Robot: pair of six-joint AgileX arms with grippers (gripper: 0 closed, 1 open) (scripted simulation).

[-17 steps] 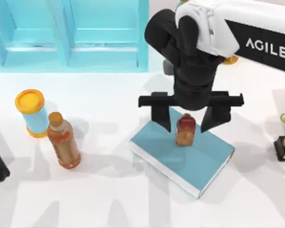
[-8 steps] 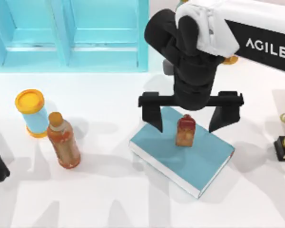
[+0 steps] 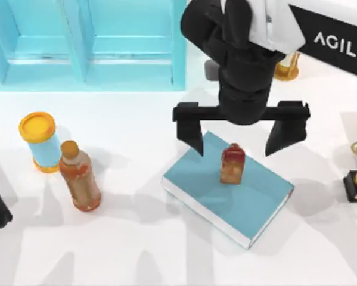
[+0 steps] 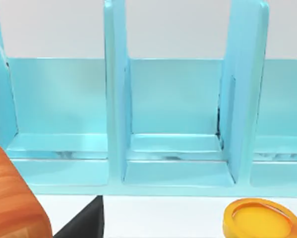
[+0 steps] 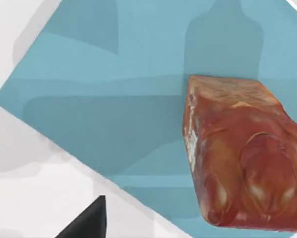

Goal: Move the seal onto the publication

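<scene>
Now: seal (image 3: 232,163) stands upright on the publication (image 3: 250,199), near the cover's middle, slightly toward its 12 o'clock corner. Right gripper (image 3: 240,132) hangs above it, fingers spread wide, one at the seal's 10 o'clock, the other at 2 o'clock, both apart from it. Left gripper parked at the table's 9 o'clock edge; cannot tell its finger state.

Risk, as judged: placement looks done, but a sideways swing during retreat could clip the seal's rounded top and tip it. A straight lift avoids that.
</scene>
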